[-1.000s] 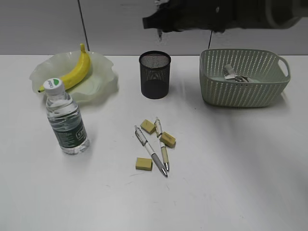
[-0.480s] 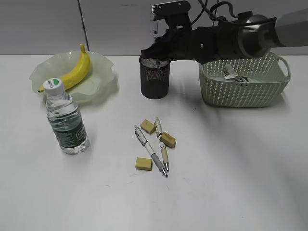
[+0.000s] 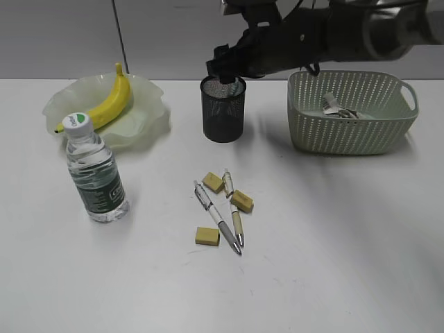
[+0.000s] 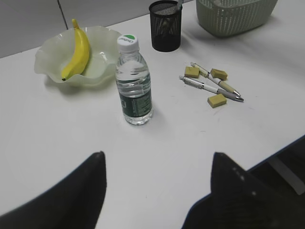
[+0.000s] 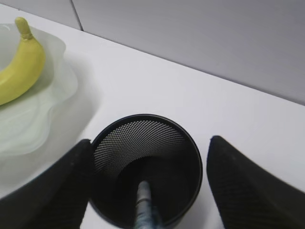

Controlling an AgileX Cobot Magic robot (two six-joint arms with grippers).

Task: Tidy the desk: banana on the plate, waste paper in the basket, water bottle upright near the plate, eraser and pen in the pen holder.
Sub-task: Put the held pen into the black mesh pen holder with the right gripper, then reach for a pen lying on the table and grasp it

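Observation:
My right gripper (image 3: 225, 69) is open just above the black mesh pen holder (image 3: 223, 114), its jaws (image 5: 150, 139) spread either side of the rim. A pen (image 5: 145, 200) stands inside the holder (image 5: 143, 138), free of the jaws. Two pens (image 3: 218, 218) and three tan erasers (image 3: 207, 236) lie mid-desk. The banana (image 3: 114, 100) lies in the pale green plate (image 3: 149, 118). The water bottle (image 3: 94, 177) stands upright in front of the plate. The waste paper (image 3: 336, 107) lies in the sage basket (image 3: 350, 121). My left gripper (image 4: 158, 153) is open and empty over the near desk, short of the bottle (image 4: 135, 86).
The white desk (image 3: 333, 236) ends at a grey wall behind the plate, holder and basket. The right arm reaches across above the basket. The desk's front edge (image 4: 281, 148) shows at the lower right of the left wrist view.
The right arm came down from the top edge to the pen holder. A pen now stands in the holder. The things on the desk have not moved.

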